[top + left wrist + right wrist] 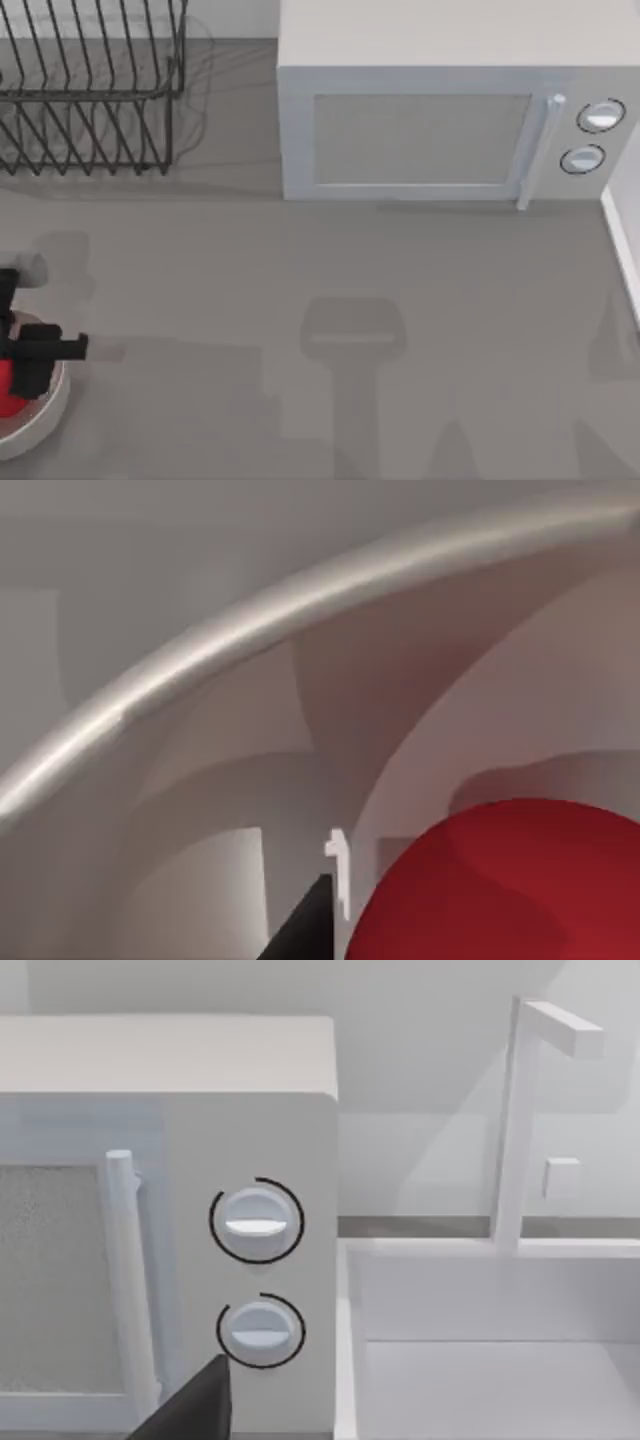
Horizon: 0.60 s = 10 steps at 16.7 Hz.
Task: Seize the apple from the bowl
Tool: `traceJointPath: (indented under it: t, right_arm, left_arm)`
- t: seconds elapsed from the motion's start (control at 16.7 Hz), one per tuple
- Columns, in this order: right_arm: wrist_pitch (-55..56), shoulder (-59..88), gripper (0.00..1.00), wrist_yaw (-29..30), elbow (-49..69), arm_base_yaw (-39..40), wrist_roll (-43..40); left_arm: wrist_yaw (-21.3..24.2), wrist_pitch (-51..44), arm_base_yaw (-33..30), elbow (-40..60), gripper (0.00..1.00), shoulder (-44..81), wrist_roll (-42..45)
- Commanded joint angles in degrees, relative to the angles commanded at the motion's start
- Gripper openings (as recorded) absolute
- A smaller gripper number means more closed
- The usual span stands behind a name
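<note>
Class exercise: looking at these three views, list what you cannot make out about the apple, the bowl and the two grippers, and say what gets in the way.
- Apple: top view, partly covered by the left gripper and cut by the picture's left edge.
- Bowl: top view, cut by the left edge; left wrist view gives just a stretch of rim.
- Left gripper's finger gap: one dark fingertip beside the apple, so open or shut is unclear.
- Right gripper: right wrist view, a dark tip at the edge.
</note>
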Motion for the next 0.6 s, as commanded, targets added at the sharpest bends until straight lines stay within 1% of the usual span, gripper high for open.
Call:
traceJointPath:
  t: [0.12, 0.24, 0.6]
  right_arm:
    - [0.0, 0.0, 1.0, 0.0, 0.0, 0.0, 0.0]
    - [0.0, 0.0, 1.0, 0.0, 0.0, 0.0, 0.0]
    - [0.0, 0.0, 1.0, 0.0, 0.0, 0.0, 0.0]
  left_arm:
    - [0.0, -4.39, -0.08, 4.31, 0.0, 0.29, -0.07]
    - [-0.01, -11.19, -0.18, 10.97, 0.0, 0.42, -0.18]
    - [-0.02, -40.35, -0.59, 37.28, 0.0, -0.99, -0.61]
